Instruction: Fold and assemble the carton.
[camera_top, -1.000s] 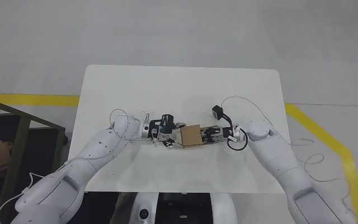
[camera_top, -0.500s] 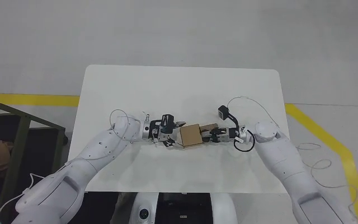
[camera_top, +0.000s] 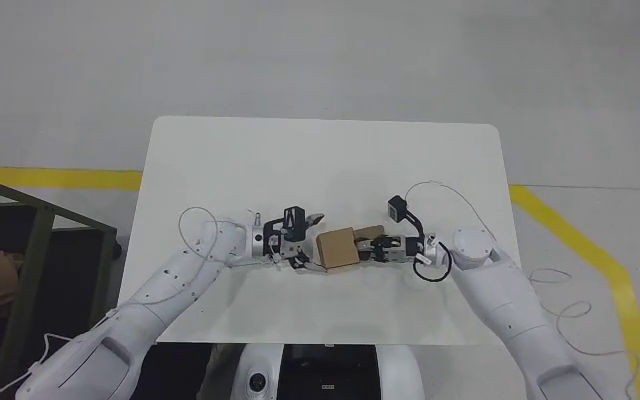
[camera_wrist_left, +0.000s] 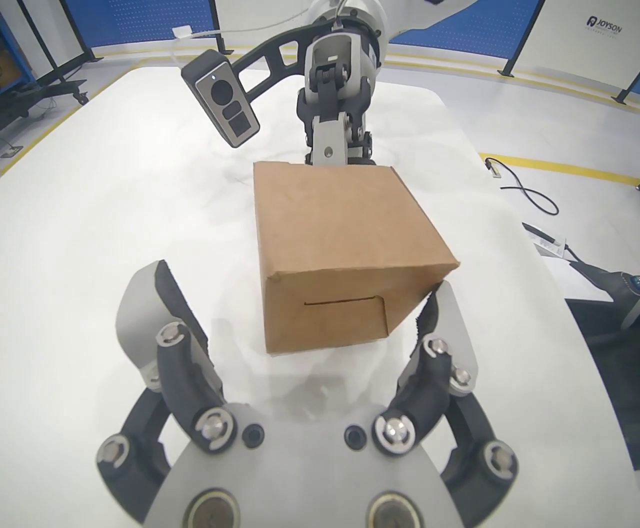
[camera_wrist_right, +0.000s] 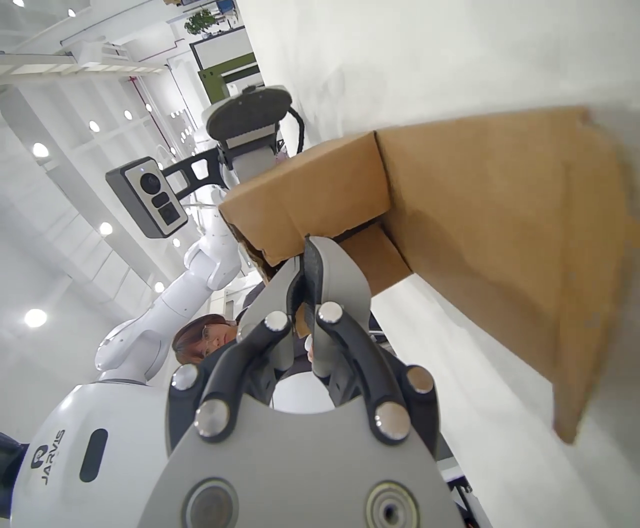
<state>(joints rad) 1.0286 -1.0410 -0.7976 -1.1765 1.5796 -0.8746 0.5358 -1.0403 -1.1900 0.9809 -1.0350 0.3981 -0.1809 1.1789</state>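
On my white table (camera_top: 250, 150) the carton (camera_top: 337, 246) lies around the middle, between both arms. It looks squared up, and the end facing my left gripper (camera_wrist_left: 295, 295) is tucked shut. That gripper is spread wide, one finger touching a corner. My right gripper (camera_wrist_right: 306, 260) pinches a flap at the open end, not yet closed.

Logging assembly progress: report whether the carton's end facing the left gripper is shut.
Shut: the carton shows that face flat, flap tucked along a slit.

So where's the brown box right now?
In the top view the carton sits around the middle of the table, between the open left gripper and the right gripper pinching it.
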